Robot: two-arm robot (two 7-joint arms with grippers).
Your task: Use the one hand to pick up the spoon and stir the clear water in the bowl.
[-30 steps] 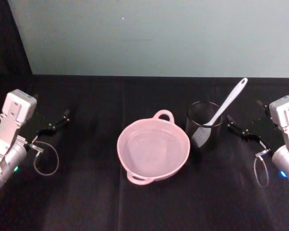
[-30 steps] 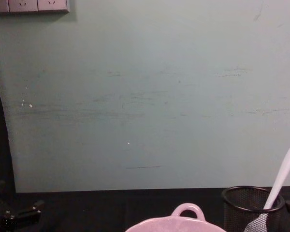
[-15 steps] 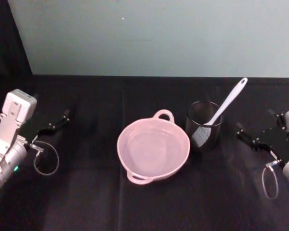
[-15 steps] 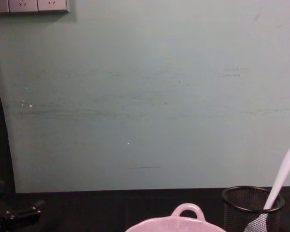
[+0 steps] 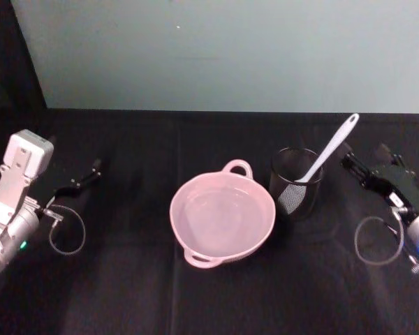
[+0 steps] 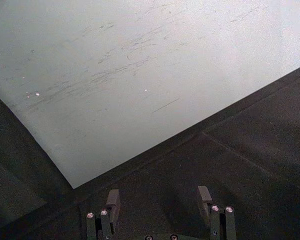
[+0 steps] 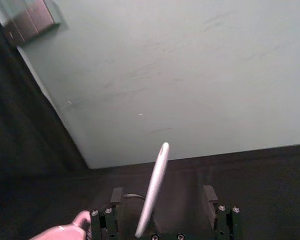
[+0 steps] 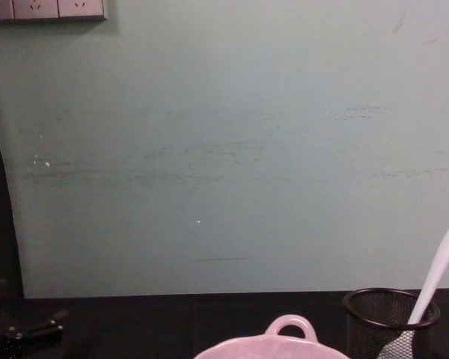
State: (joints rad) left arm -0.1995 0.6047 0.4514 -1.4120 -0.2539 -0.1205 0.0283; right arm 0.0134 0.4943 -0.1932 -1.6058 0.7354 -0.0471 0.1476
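The pale pink bowl (image 5: 179,203) sits mid-table with clear water in it; its loop handle (image 8: 290,326) shows in the chest view. The white spoon (image 5: 329,151) leans in a black mesh cup (image 5: 295,183), blade down and handle up to the right. My right gripper (image 5: 363,160) hovers just right of the spoon's handle, pointing at it. In the right wrist view this gripper (image 7: 161,198) is open, and the spoon (image 7: 153,195) stands in line with the gap between its fingers (image 7: 208,196). My left gripper (image 5: 88,174) rests open at the far left, away from everything.
A black cloth covers the table and a pale green wall stands close behind it. The mesh cup (image 8: 390,315) stands right beside the bowl. Cable loops hang by each wrist. Bare cloth lies in front of the bowl and to its left.
My right arm has swung back and turned, bringing its gripper from low beside the cup up toward the spoon's handle. Left arm, bowl, cup and spoon have not moved.
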